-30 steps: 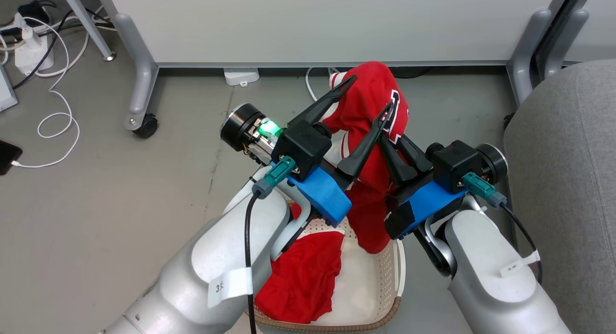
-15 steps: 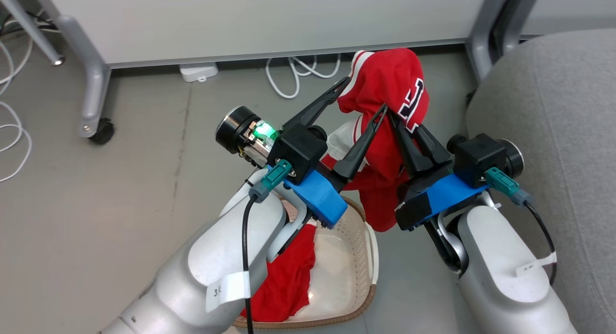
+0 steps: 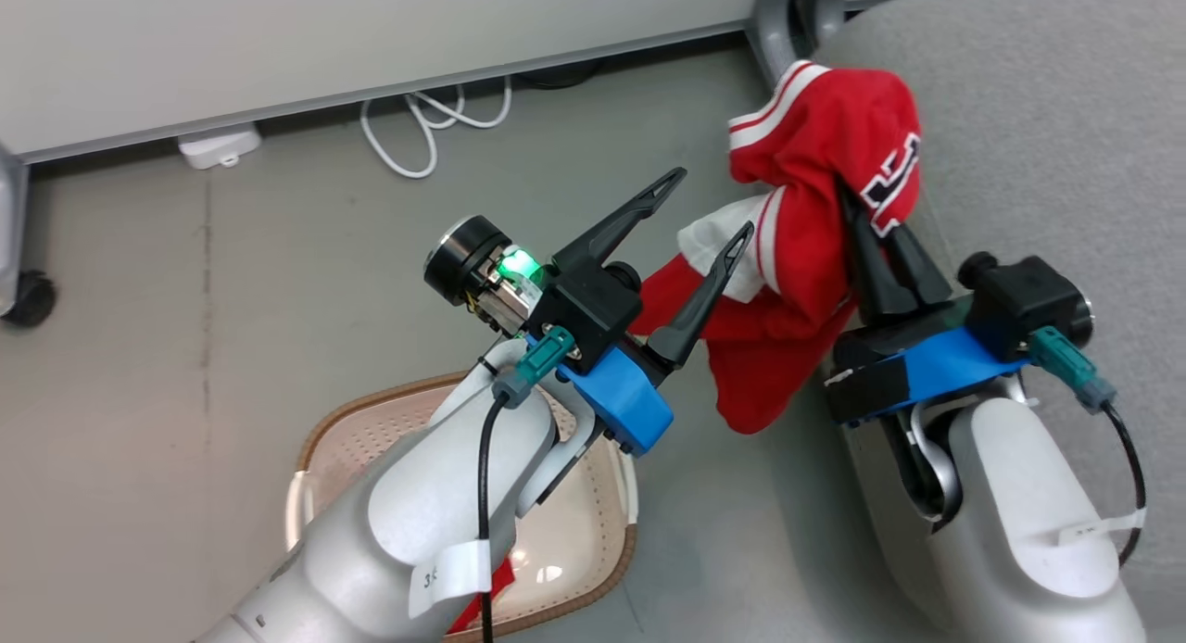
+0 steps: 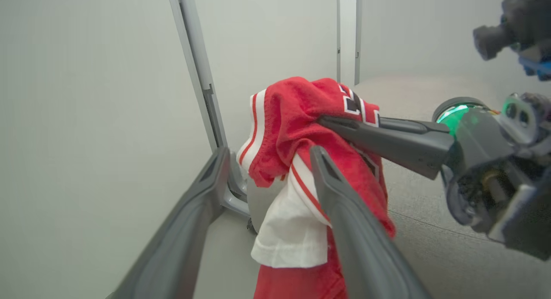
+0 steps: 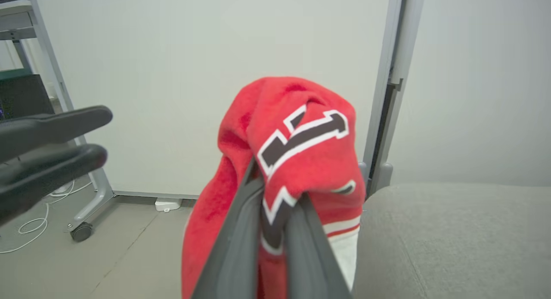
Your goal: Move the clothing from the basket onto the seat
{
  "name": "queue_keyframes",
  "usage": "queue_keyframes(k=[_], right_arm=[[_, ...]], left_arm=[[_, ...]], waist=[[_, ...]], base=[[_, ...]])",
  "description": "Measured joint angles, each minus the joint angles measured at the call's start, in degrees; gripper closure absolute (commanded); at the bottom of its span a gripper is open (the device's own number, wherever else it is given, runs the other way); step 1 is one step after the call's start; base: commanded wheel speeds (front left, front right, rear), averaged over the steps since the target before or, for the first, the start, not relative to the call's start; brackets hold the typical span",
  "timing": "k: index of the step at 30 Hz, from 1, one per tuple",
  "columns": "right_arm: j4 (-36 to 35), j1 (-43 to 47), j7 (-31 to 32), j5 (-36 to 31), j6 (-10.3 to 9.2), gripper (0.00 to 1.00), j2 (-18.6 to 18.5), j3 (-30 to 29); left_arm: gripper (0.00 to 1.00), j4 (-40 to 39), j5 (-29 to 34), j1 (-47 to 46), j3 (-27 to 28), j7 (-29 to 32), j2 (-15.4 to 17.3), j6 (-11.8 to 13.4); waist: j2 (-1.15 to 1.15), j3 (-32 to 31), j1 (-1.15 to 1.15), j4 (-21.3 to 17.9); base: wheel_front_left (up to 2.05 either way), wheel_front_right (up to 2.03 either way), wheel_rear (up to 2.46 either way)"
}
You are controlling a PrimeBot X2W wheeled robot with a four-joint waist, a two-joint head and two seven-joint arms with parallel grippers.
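Note:
The red jersey [image 3: 815,161] with black-and-white lettering hangs bunched from my right gripper [image 3: 857,208], which is shut on it over the left edge of the grey seat [image 3: 1038,115]. In the right wrist view the jersey [image 5: 292,131] drapes over my shut right gripper [image 5: 275,191]. My left gripper [image 3: 713,201] stands open and empty just left of the cloth. The basket [image 3: 315,439] sits on the floor at the lower left, mostly hidden by my left forearm. A sliver of the red shorts [image 3: 477,592] shows in it.
A white partition runs along the back with a grey leg [image 3: 783,13] beside the seat. White cables [image 3: 417,133] and a white adapter [image 3: 218,144] lie on the floor below it. A caster wheel [image 3: 28,296] stands at the far left.
The head camera has swung right, shifting the basket lower left. My right gripper has carried the jersey rightward to the seat's edge. The left gripper stays open, now further from the cloth.

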Motion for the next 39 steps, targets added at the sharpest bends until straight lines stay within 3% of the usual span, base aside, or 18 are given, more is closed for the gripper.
queue_keyframes(k=[16, 28, 34, 39], right_arm=[[-5.99, 6.62, 0.00, -1.13, 0.00, 1.00, -0.62, -7.97], [-8.21, 7.90, 0.00, -1.88, 0.00, 1.00, -0.44, -9.48], [-10.29, 1.58, 0.00, -1.36, 0.00, 1.00, -0.56, -12.37], [-11.94, -8.73, -0.01, -0.74, 0.00, 1.00, -3.28, -16.66]], left_arm=[[0.00, 0.98, 0.62, 0.90, -4.15, 0.08, -0.48, -0.90], [0.00, 0.92, 0.21, 0.93, -4.35, -0.01, -0.32, -0.41], [0.00, -0.31, 0.67, -1.06, -3.79, 0.36, 0.64, 0.23], [0.00, -2.31, 1.82, -4.16, -3.36, 1.63, 1.96, 0.81]], waist=[[0.00, 1.90, 0.00, -9.35], [0.00, 2.37, 0.00, -10.46], [0.00, 5.09, 0.00, -10.07], [0.00, 9.72, 0.00, -9.50]], base=[[0.00, 0.00, 0.00], [0.00, 0.00, 0.00], [0.00, 0.00, 0.00], [0.00, 0.00, 0.00]])
